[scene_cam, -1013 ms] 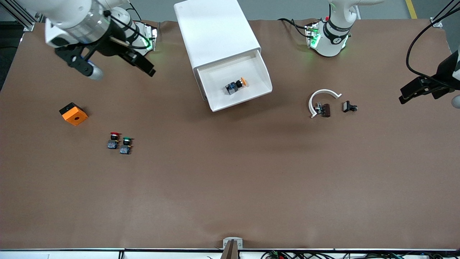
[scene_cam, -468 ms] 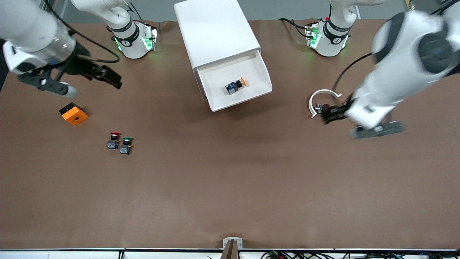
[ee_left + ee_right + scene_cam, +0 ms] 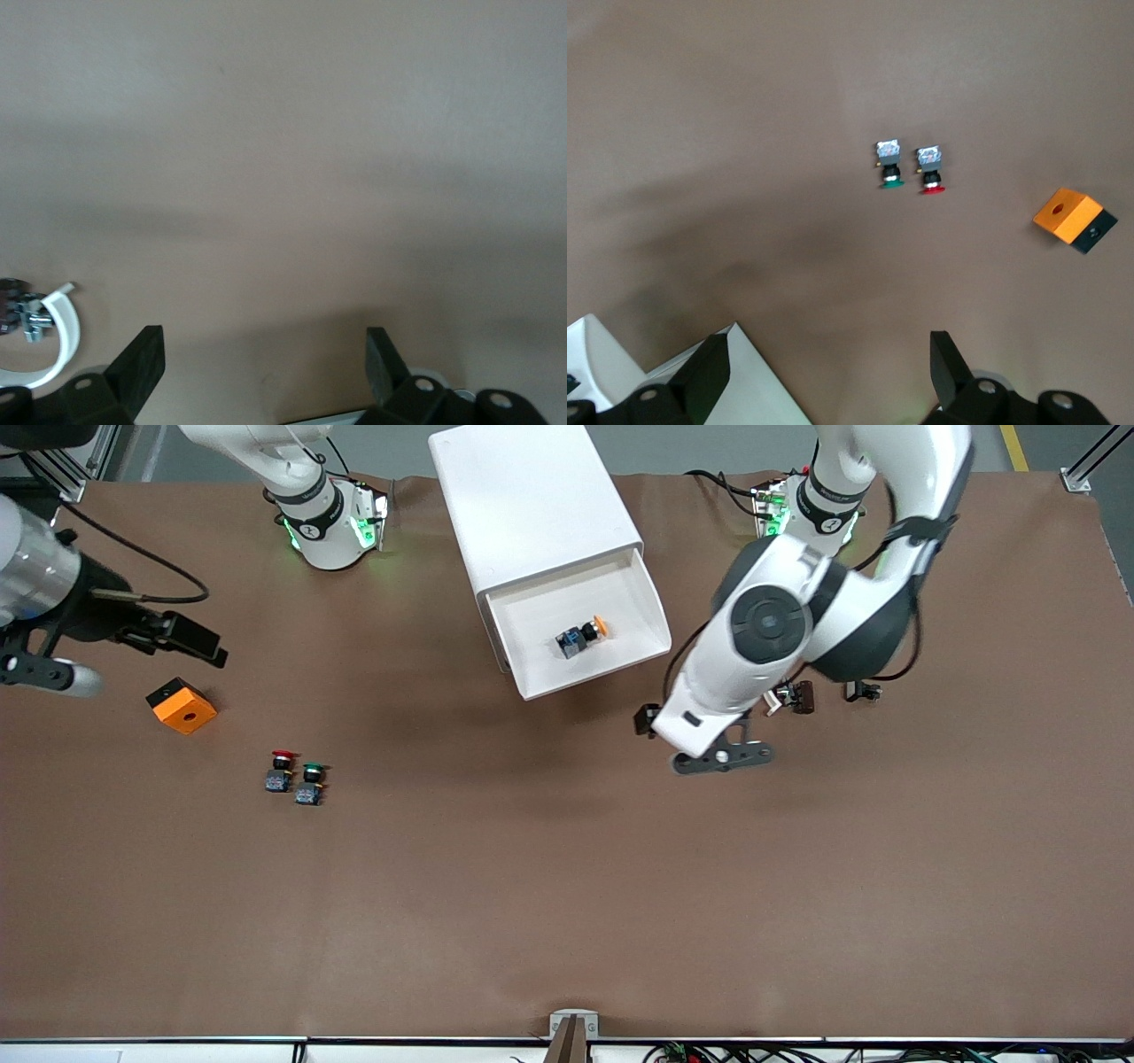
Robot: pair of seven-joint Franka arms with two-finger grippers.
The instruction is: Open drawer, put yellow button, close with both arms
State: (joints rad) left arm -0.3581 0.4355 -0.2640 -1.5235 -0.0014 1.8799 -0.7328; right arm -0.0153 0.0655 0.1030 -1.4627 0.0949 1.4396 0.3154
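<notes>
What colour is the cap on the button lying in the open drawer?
Yellow-orange cap on the yellow button, clearest in the front view.

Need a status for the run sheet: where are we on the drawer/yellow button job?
Done: the drawer is pulled open and the yellow button lies inside it.
In hand: the left claw, open and empty, is over the table just beside the drawer front; the right claw, open too, is above the orange block.
Left: push the drawer shut with both arms.

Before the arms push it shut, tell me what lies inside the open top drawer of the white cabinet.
Inside the pulled-out white top drawer lies one small push button with a yellow-orange cap, tipped on its side. Nothing else shows in the tray; the part tucked under the white boxy cabinet is hidden.
</notes>
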